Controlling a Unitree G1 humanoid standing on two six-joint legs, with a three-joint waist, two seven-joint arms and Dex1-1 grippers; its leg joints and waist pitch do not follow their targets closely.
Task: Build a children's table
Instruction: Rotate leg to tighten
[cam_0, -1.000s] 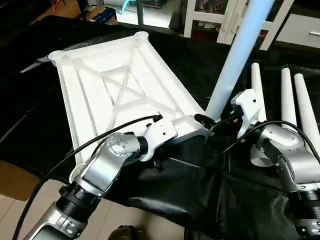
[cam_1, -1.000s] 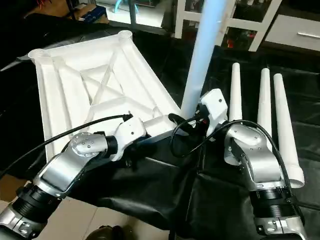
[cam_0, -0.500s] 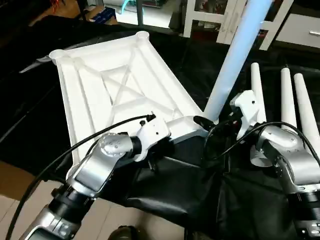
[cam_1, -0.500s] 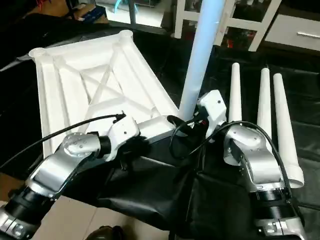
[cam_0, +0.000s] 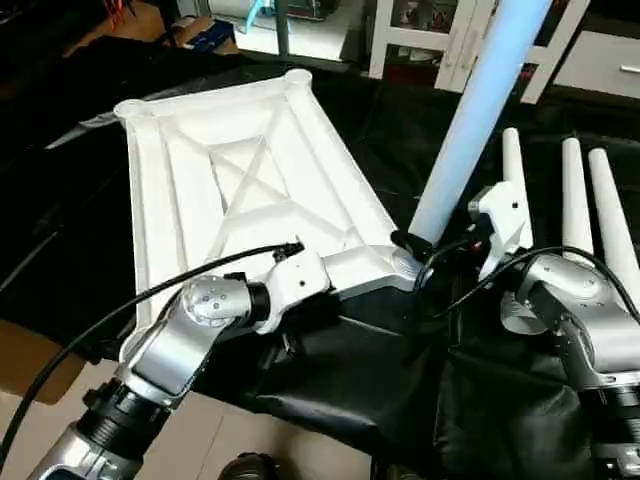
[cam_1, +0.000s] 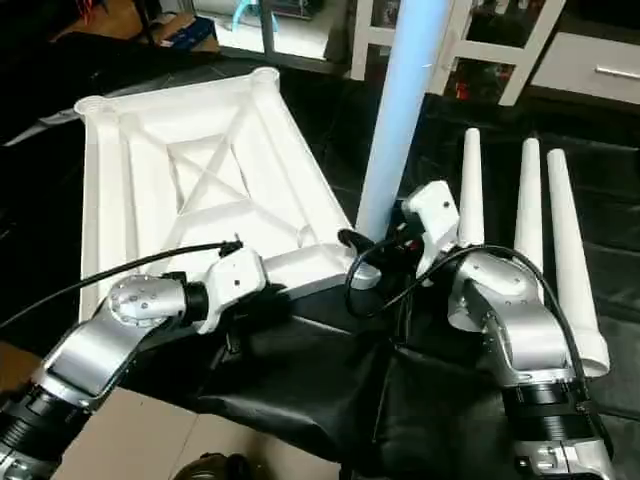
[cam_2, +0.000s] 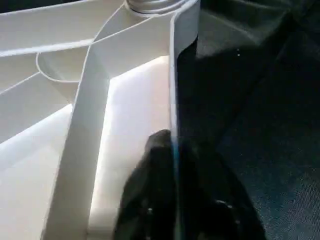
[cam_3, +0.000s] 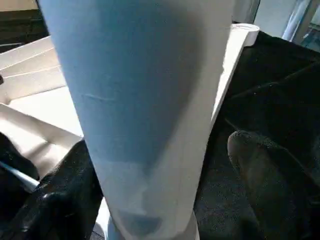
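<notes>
The white tabletop (cam_0: 230, 190) lies upside down on the black-draped work table, its X ribs facing up. One white leg (cam_0: 470, 120) stands tilted in the near right corner socket (cam_0: 400, 265). My right gripper (cam_3: 160, 190) is open around the base of that leg. One finger (cam_3: 65, 200) touches the leg and the other finger (cam_3: 260, 175) stands a little apart from it. My left gripper (cam_2: 175, 165) is shut on the tabletop's near rim, one finger on each side of the thin wall. It sits left of the socket, and its wrist (cam_0: 300, 275) rests over the rim.
Three loose legs (cam_0: 573, 200) lie side by side on the black cloth at the right. White cabinets (cam_0: 440, 40) stand behind the table. A cardboard box (cam_0: 20, 360) and bare floor (cam_0: 230, 440) show past the near left table edge.
My left gripper has moved slightly left with the near rim, still clamped on it. The tabletop's far end has swung slightly to the right. The right arm stays by the leg.
</notes>
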